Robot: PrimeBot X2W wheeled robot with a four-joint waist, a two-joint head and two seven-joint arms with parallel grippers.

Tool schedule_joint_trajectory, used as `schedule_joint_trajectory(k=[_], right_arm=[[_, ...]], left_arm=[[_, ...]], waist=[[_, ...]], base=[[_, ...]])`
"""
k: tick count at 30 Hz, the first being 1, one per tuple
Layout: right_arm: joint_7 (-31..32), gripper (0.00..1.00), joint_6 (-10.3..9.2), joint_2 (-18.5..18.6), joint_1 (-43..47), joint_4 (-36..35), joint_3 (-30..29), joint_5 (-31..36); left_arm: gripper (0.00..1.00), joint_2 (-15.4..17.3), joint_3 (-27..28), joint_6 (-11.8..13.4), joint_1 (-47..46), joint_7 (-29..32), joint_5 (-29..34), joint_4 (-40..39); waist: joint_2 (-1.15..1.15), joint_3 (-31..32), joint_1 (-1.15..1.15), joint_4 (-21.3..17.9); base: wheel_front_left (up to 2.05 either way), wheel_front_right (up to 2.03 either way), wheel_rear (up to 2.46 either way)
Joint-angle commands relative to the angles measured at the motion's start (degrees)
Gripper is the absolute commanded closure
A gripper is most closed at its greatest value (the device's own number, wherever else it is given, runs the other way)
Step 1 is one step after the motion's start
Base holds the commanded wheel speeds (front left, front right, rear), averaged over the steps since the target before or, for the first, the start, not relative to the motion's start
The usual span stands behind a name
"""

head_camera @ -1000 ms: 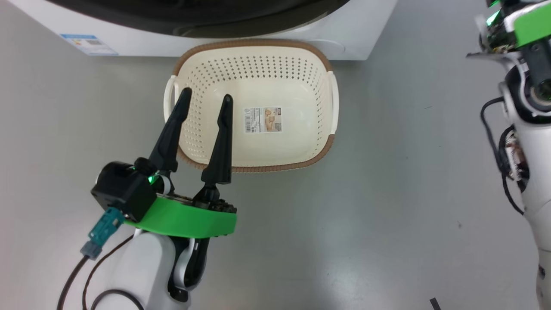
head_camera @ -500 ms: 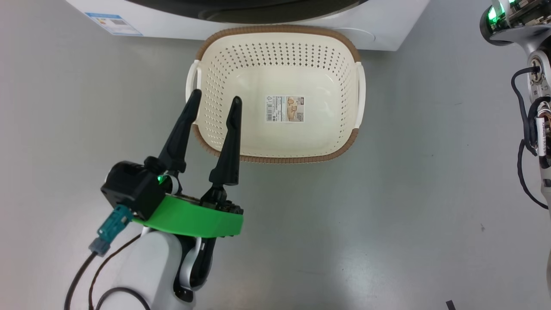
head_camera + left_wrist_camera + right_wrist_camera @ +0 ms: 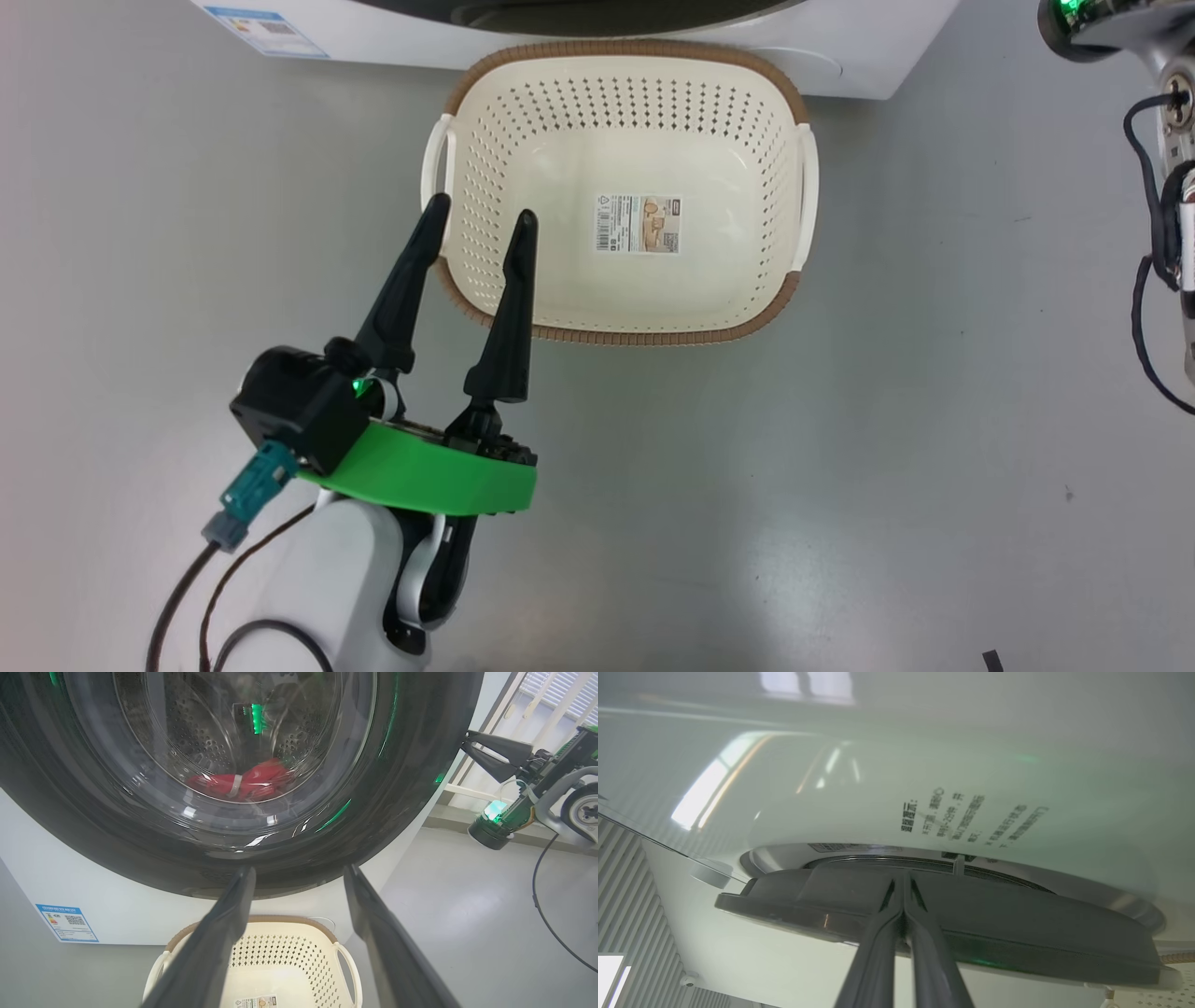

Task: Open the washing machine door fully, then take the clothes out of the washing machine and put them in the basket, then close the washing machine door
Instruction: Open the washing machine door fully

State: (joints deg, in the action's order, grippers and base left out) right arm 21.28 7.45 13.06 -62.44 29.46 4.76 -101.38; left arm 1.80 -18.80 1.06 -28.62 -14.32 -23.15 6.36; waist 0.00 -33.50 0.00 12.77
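Left claw (image 3: 482, 210) spread, right claw (image 3: 903, 883) pinched — one basket (image 3: 635, 49), one door (image 3: 397, 788).

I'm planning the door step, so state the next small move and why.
Probably hook the shut right pincer behind the edge of the door and pull outward: the door covers the drum, the clothes lie behind its glass, and the basket is empty.

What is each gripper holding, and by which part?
Nothing. The left gripper is open and empty; the right gripper is shut on nothing, pointing at the washing machine door.
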Motion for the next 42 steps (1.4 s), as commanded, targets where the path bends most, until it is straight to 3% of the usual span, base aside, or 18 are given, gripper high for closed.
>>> schedule_joint_trajectory(k=[1, 20, 42], right_arm=[[0.68, 1.0, 0.03, -0.62, -1.63, -0.76, 0.99, -0.66], [4.4, 1.0, 0.03, -0.66, -7.82, 6.54, 3.37, -0.55], [9.66, 1.0, 0.03, -0.49, -3.48, 0.4, 5.03, -0.06]], left_arm=[[0.0, 1.08, 1.22, 0.39, -0.47, -0.68, -0.69, -1.64], [0.0, 1.08, 0.78, -0.06, -0.17, -0.68, -0.48, -1.13], [0.0, 1.08, -0.01, -0.68, -0.32, -0.68, -1.18, -1.31]], waist=[[0.0, -0.48, 0.0, 0.22], [0.0, -2.04, 0.0, 1.33], [0.0, -1.53, 0.0, 0.97]], base=[[0.0, 0.0, 0.0], [0.0, 0.0, 0.0], [0.0, 0.0, 0.0]])
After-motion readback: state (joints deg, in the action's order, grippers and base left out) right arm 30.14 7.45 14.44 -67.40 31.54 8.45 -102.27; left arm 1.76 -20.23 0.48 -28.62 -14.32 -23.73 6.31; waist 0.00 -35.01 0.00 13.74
